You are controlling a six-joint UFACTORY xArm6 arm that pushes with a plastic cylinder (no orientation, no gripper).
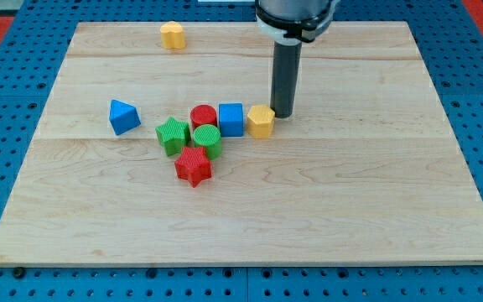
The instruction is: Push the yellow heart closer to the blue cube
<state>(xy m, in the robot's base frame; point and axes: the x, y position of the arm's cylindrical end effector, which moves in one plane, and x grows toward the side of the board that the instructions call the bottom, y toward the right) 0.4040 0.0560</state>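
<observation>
The yellow heart (172, 35) lies near the view's top, left of centre, alone on the wooden board (350, 210). The blue cube (231, 119) sits in the middle of the board, well below and to the right of the heart. My tip (282, 114) rests on the board just right of a yellow pentagon-like block (260, 122), touching or nearly touching it. That block stands against the cube's right side. The tip is far from the heart.
A red cylinder (204, 116) stands left of the cube, with a green cylinder (207, 141), a green star (172, 136) and a red star (193, 166) clustered below. A blue triangle (124, 116) lies further to the left.
</observation>
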